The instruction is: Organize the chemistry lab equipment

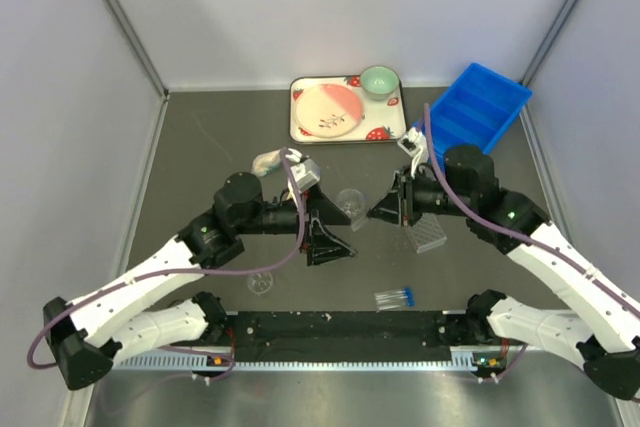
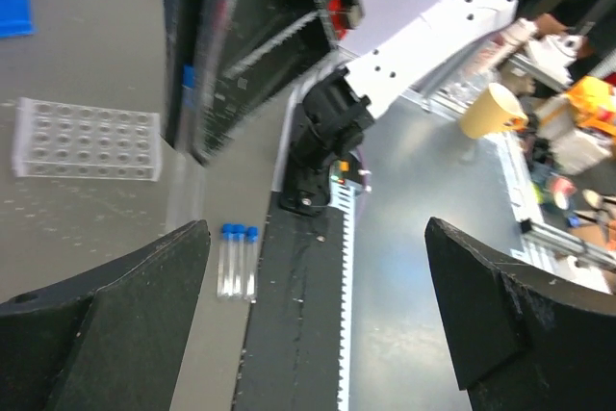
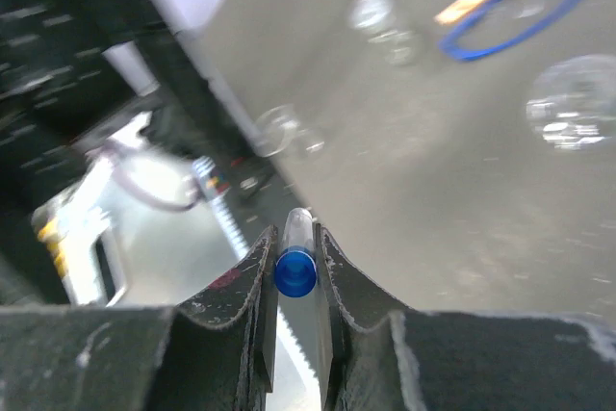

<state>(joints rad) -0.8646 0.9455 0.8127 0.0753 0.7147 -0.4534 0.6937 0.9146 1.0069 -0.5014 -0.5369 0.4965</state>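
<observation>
Tube transfer to the rack

Right gripper [image 3: 294, 238] pinches one blue-capped tube [image 3: 295, 271] at its capped end, just left of the clear tube rack [image 1: 428, 237]. Left gripper [image 2: 316, 238] stands spread and empty, farther left of the rack. Spare tubes [image 1: 393, 297] lie on the rack's near side. We judge rack-loading to be in hand; next we must stand the tube upright over a free hole.
</observation>
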